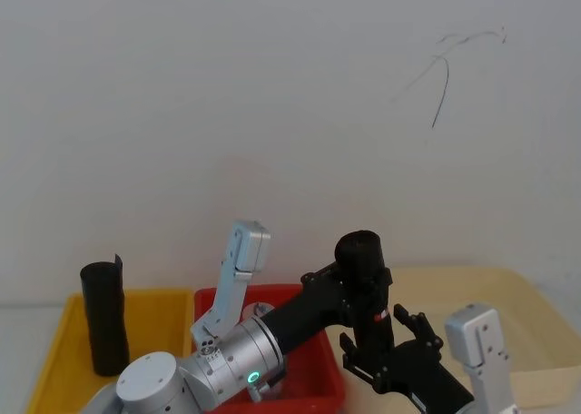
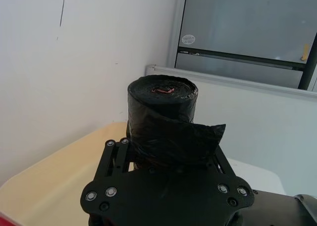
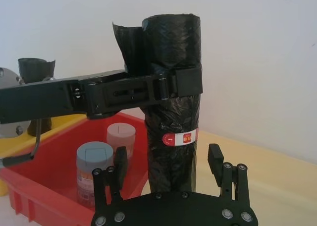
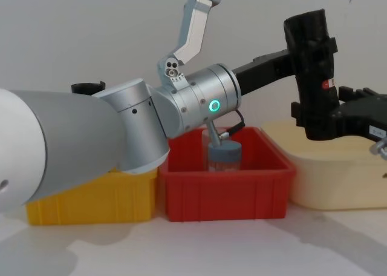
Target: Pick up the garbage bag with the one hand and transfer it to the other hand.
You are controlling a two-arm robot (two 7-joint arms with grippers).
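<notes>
Well above the red bin (image 4: 224,194) and the cream bin (image 4: 338,182), the garbage bag (image 3: 174,119) stands upright in the air, a tight, crinkled roll of glossy black plastic. The left gripper (image 3: 181,84) has its fingers clamped round the upper part. That likely leaves the labelled lower end free for the right gripper (image 3: 168,159), whose fingers are spread either side, not touching.

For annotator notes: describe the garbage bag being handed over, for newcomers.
Right of the red bin, the left gripper holds a garbage bag upright in mid-air, right gripper open around its base. Unlike the black roll in the yellow bin, it has a red-and-white label.
</notes>
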